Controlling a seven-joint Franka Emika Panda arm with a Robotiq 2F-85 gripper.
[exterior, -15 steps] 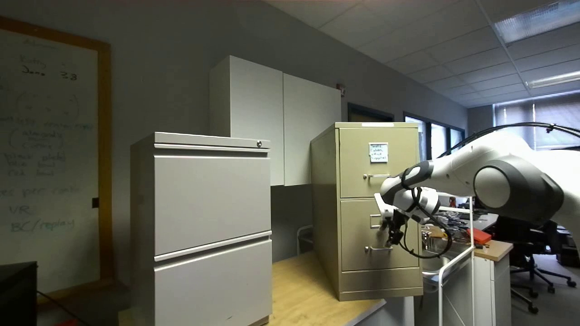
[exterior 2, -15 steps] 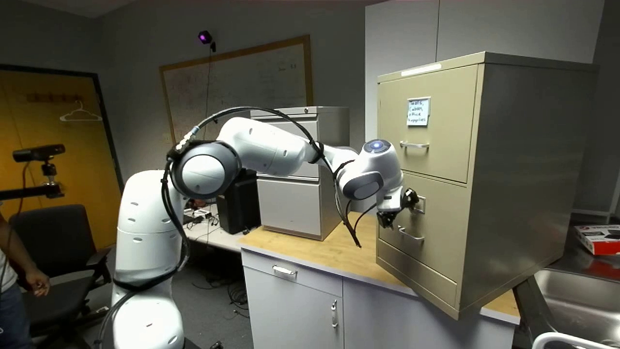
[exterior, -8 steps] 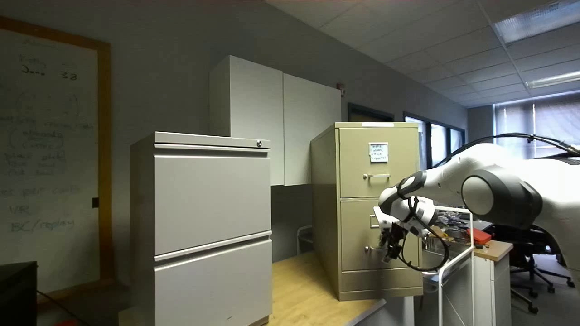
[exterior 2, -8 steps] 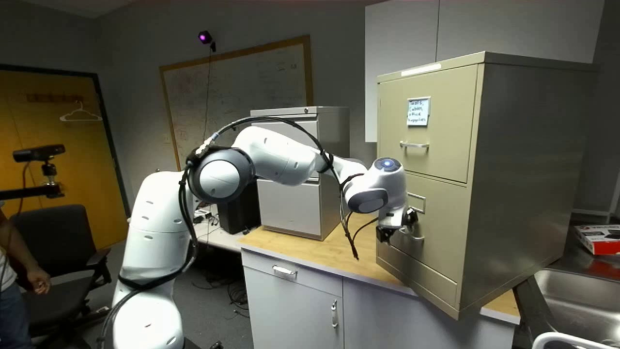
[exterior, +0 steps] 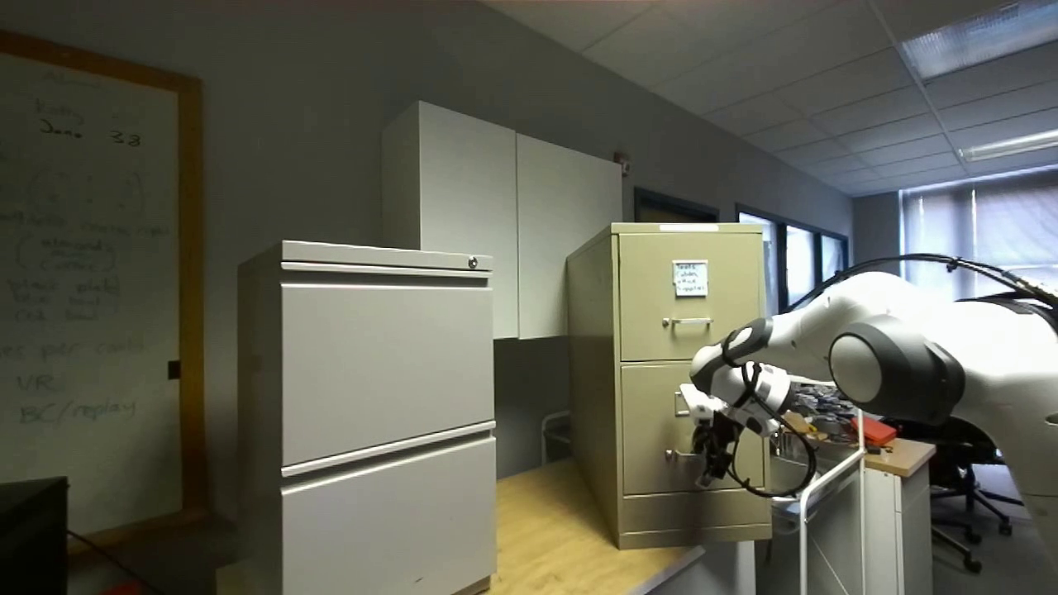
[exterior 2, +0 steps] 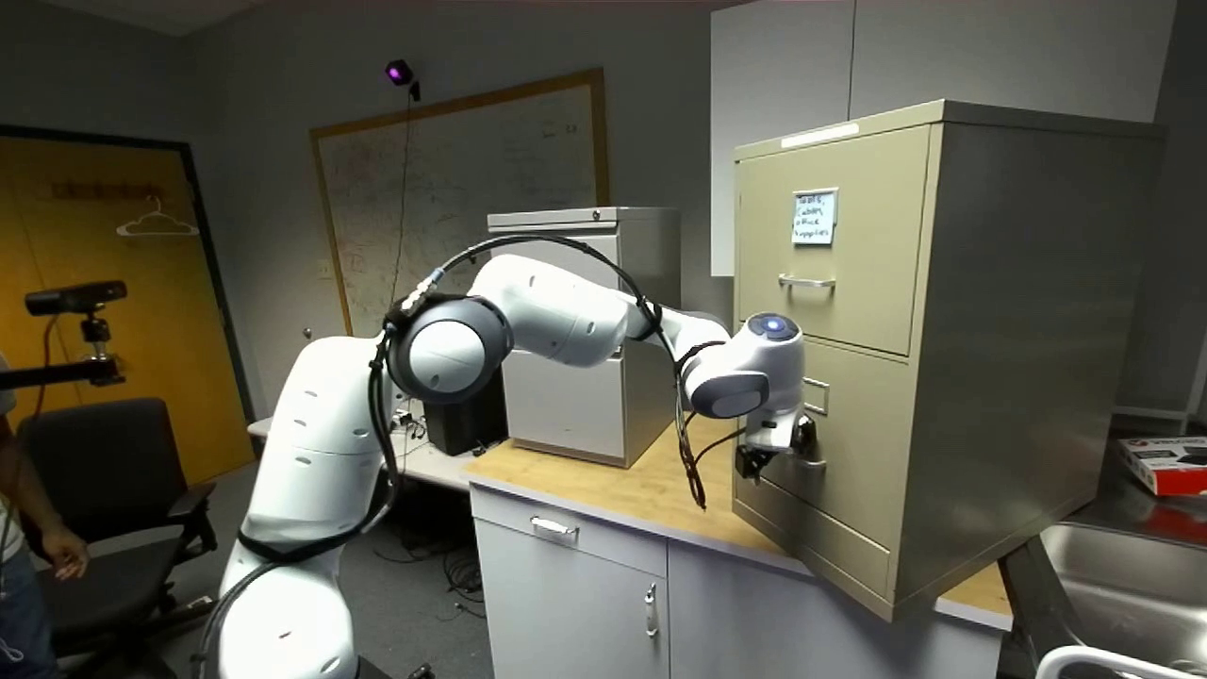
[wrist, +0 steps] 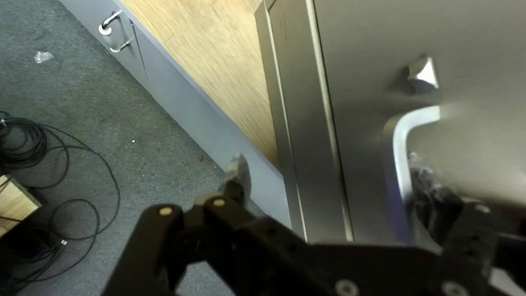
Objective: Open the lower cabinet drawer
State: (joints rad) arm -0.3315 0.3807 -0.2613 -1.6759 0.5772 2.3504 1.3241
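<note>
The jaws stand spread, gripping nothing, and appear to straddle the handle (wrist: 401,152), one finger (wrist: 434,195) on its drawer side; contact is unclear. The handle runs level, crosswise to their closing, along the closed lower cabinet drawer (exterior 2: 856,462) just beyond that finger.

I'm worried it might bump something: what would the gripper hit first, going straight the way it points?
Probably the handle of the lower drawer: in the wrist view it runs between the fingers of the open gripper, though depth is unclear.
</note>
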